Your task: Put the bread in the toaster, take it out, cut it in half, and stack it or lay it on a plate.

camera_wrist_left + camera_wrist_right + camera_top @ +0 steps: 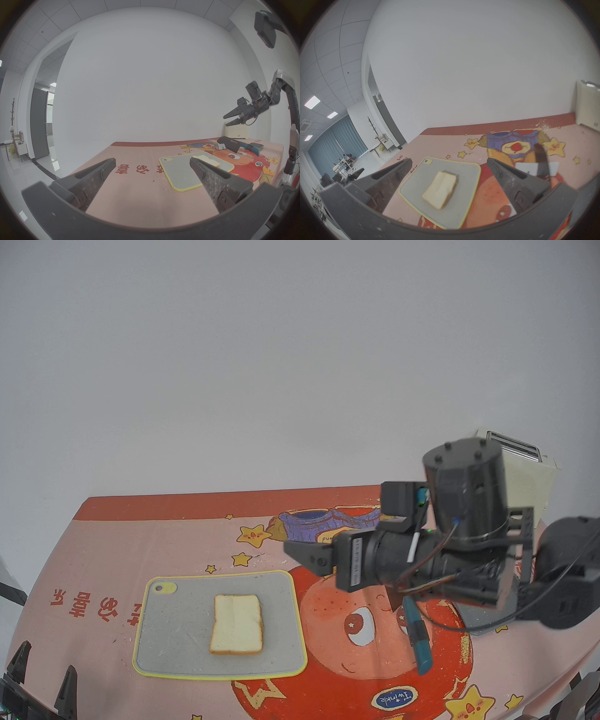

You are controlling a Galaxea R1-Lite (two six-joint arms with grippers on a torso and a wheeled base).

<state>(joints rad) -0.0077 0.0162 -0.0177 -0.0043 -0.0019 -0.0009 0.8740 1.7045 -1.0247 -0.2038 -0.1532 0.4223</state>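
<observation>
Currently the soft, squarish bread slice lies flat on the grey, yellow-rimmed cutting board, well apart from the boxy cream toaster at the far right, while the raised right gripper and the low left gripper both stand spread, gripping nothing.

The worktop is covered with a pink cartoon-printed cloth with yellow stars and a red band along its far edge. A grey cutting board with a yellow rim lies flat on its near left part. To the right of the board, on the big red printed face, lies a knife with a teal handle and a dark blade. A cream toaster stands upright at the far right corner.
</observation>
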